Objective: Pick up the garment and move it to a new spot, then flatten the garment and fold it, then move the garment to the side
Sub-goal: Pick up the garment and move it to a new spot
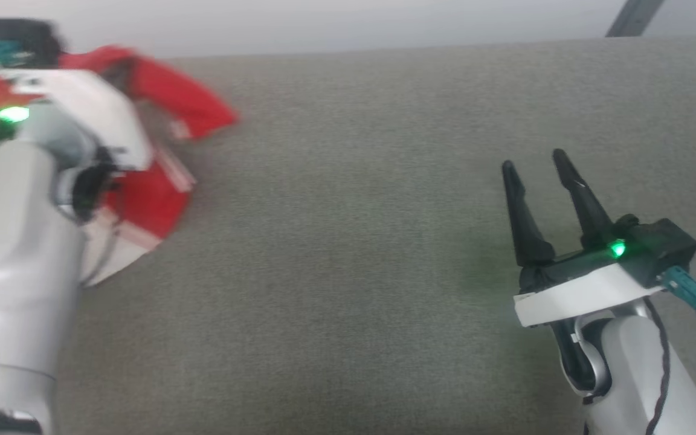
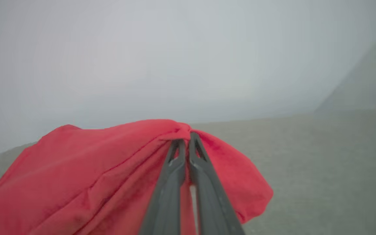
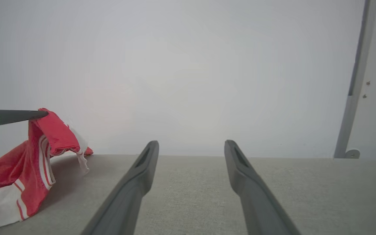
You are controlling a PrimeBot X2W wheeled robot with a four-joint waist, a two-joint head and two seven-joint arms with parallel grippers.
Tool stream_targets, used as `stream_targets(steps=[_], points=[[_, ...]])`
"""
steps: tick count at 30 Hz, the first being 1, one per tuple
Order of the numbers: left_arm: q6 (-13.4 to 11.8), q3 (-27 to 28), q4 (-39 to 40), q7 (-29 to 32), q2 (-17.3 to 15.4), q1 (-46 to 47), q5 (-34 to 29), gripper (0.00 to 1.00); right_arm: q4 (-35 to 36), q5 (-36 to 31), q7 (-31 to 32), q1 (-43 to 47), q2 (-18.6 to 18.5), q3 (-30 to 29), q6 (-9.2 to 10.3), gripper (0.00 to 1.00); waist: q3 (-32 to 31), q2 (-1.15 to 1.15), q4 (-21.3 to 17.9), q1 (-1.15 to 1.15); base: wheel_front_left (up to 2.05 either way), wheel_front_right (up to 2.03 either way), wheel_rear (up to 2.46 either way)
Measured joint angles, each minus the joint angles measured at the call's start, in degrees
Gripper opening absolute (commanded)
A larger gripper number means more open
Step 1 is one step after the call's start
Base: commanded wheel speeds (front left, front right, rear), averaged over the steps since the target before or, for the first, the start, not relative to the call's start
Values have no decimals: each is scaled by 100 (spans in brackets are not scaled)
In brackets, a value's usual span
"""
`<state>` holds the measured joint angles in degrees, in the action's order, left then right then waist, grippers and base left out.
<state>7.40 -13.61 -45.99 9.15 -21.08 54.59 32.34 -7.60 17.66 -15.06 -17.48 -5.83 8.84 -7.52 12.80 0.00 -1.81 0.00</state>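
Observation:
The garment (image 1: 161,202), bright red with white sleeves and striped trim, is bunched at the far left of the grey cloth-covered table (image 1: 354,241). My left gripper (image 2: 184,137) is shut on a pinched peak of the red fabric (image 2: 93,176). In the right wrist view the garment (image 3: 34,163) hangs from the left gripper's fingers (image 3: 21,115), its top lifted and its lower part resting on the table. My left forearm (image 1: 16,241) covers part of the shirt in the head view. My right gripper (image 1: 534,160) stands open over bare table at the right, far from the shirt, nothing between its fingers (image 3: 135,176).
A pale wall (image 3: 188,65) rises behind the table's far edge. A grey upright post (image 3: 354,85) stands at the far right, and a dark bar (image 1: 633,17) shows at the top right of the head view.

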Motion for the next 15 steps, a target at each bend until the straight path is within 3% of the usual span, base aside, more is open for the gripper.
stream_targets(steps=[9,15], points=[[0,-911,3183,1347,253,-636,1322,0,166,104,0,136,168,-397,0,100,106,0,-522,0,0,0,0],[-1,-1429,3943,1809,970,-465,1696,0,269,183,-1,210,233,-757,2,100,271,0,-995,0,0,0,0]])
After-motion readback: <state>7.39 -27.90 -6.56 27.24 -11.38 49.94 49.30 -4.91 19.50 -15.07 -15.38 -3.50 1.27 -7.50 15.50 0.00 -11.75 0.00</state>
